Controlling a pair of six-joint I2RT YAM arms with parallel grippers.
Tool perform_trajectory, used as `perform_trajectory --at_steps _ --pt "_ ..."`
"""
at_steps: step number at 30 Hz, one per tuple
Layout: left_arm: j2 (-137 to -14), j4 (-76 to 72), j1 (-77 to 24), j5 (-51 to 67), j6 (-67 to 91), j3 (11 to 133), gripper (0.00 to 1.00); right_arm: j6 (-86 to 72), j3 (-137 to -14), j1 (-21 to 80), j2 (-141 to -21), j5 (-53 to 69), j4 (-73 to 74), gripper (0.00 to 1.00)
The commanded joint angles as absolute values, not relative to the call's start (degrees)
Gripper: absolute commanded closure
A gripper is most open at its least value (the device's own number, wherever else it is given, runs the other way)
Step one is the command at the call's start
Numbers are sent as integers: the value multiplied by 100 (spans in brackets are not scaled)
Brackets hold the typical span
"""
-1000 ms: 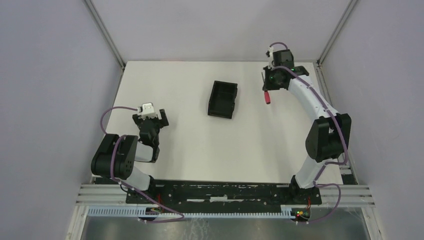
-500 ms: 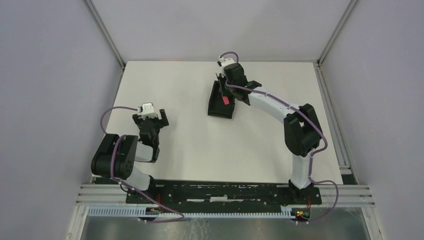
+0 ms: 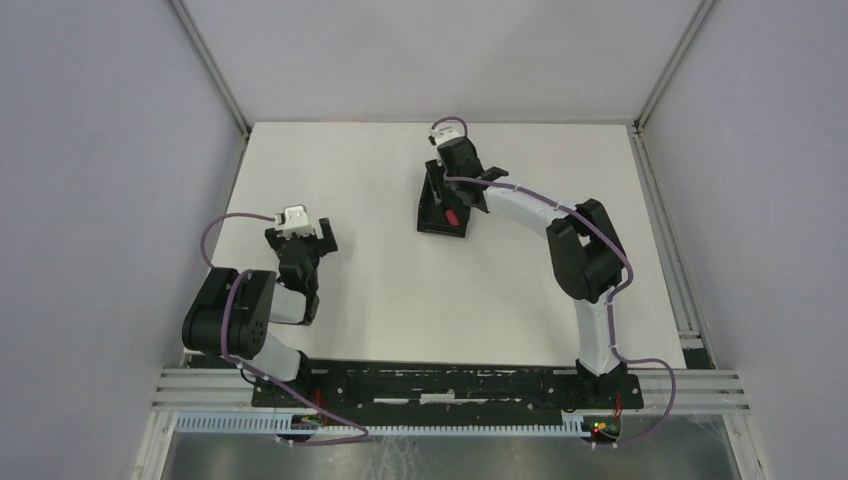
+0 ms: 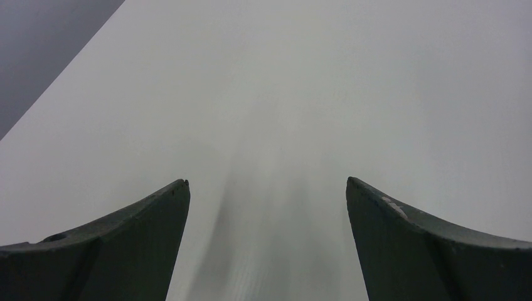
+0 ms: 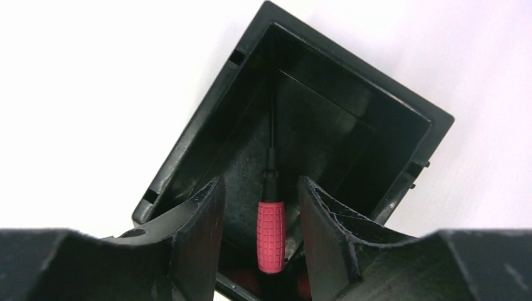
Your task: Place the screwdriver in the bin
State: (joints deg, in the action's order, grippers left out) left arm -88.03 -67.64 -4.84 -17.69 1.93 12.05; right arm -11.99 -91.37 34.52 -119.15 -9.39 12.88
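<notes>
The black bin (image 3: 438, 229) sits at mid-table toward the back, and the right wrist view looks down into it (image 5: 355, 74). The screwdriver (image 5: 271, 235), with its red handle and thin black shaft, is inside the bin walls, shaft pointing at the far corner; from above only a bit of red (image 3: 452, 216) shows. My right gripper (image 5: 260, 182) hangs over the bin (image 3: 449, 204), open, a finger on each side of the handle with a gap on both sides. My left gripper (image 3: 301, 237) rests at the table's left, open and holding nothing (image 4: 266, 182).
The white table (image 3: 380, 290) is framed by metal posts and grey walls. The right arm's elbow (image 3: 580, 245) reaches across the right half of the table. The left wrist view shows only bare table surface.
My right arm swung from the back right corner leftward over the bin carrying the screwdriver. Its jaws have now parted and the screwdriver is free between them inside the bin. The left arm stayed still.
</notes>
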Motion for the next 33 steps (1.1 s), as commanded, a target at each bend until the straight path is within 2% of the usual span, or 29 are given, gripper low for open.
perform_trajectory --at_steps 1,3,4,5,6,12,21,27,33 --pt "-8814 -6970 -476 -1764 272 1301 0 -1271 -9335 3499 -11163 -1096 931 47" --pt "-8815 -6970 -475 -1760 272 1301 0 -1206 -9287 3503 -10849 -1092 869 42" --pt "-8815 -6970 -476 -1758 272 1301 0 -1147 -9258 3492 -10661 -1113 862 30" --pt "-8815 -6970 -475 -1763 271 1301 0 -1076 -9195 3492 -10506 -1191 847 11" --pt "-8815 -6970 -475 -1759 271 1301 0 -979 -9099 3496 -10302 -1315 829 2" --pt "-8815 -6970 -479 -1762 266 1301 0 -320 -7307 3423 -8843 -2300 44 2" --pt "-8815 -6970 -475 -1762 272 1301 0 -169 -4218 2610 -7121 -2418 -1349 2" --pt "-8815 -6970 -475 -1759 270 1301 0 -410 -2640 2140 -6657 -2508 -2168 2" --pt "-8815 -6970 -479 -1760 267 1301 0 -324 -1796 2100 -6420 -2639 -2877 2"
